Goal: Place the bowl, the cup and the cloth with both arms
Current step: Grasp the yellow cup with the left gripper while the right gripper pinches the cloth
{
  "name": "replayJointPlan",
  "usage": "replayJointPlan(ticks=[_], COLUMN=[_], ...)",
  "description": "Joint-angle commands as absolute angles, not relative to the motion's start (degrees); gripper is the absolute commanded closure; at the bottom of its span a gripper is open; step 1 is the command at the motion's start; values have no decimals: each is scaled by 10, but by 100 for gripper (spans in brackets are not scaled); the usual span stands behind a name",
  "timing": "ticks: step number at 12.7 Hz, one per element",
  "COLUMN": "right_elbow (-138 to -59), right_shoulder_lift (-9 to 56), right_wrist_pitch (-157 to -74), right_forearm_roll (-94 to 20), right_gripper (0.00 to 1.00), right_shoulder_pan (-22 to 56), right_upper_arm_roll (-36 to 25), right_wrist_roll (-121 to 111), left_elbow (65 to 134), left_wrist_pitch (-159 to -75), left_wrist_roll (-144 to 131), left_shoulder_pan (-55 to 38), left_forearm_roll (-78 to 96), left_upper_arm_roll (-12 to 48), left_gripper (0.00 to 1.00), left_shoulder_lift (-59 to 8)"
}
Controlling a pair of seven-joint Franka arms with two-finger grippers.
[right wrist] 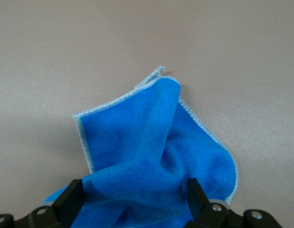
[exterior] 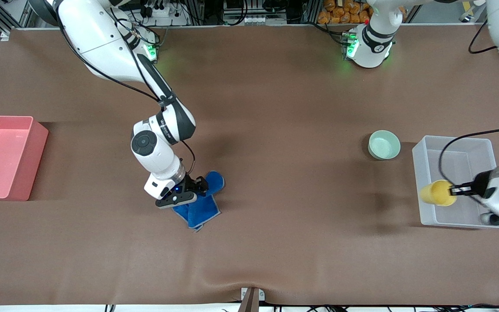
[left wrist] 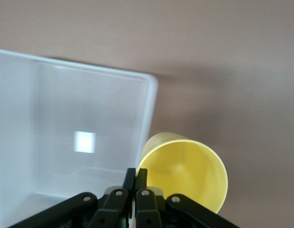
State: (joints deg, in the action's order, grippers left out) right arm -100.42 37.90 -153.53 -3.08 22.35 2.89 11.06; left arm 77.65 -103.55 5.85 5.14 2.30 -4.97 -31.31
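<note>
The yellow cup (exterior: 436,193) is tipped on its side, and my left gripper (exterior: 452,190) is shut on its rim. It holds the cup in the air over the wall of the clear plastic bin (exterior: 422,156) that faces the right arm's end. In the left wrist view, the fingers (left wrist: 129,178) pinch the cup's (left wrist: 184,166) rim beside the bin's corner (left wrist: 151,95). The mint-green bowl (exterior: 384,144) stands on the table beside the bin. My right gripper (exterior: 197,186) is open and low on the bunched blue cloth (exterior: 202,210). Its fingers (right wrist: 73,192) straddle a raised fold of the cloth (right wrist: 151,142).
A pink bin (exterior: 2,156) stands at the right arm's end of the table. The brown table mat (exterior: 275,130) is bare between the cloth and the bowl. A wrinkle runs along the mat near the front edge.
</note>
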Motion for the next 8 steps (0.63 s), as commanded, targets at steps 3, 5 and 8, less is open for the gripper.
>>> replayJointPlan(ticks=[3,5,8], right_elbow=[-1012,-1011,-1009], right_shoulder_lift=[377,377,375], right_wrist_pitch=[-1539,-1541,-1544], right_forearm_roll=[-35,-35,-35], right_gripper=[100,100,100], right_shoulder_pan=[229,229,224], right_upper_arm_roll=[24,24,24], right_wrist_roll=[127,135,137], left_elbow=[779,784,788], left_wrist_pitch=[-1058,-1083,-1120], left_wrist_roll=[159,159,181], left_shoulder_pan=[59,57,71], left_forearm_roll=[42,67,70], left_upper_arm_roll=[-95,-96,-96], left_gripper=[100,100,100], left_shoulder_lift=[-340,-361,-382])
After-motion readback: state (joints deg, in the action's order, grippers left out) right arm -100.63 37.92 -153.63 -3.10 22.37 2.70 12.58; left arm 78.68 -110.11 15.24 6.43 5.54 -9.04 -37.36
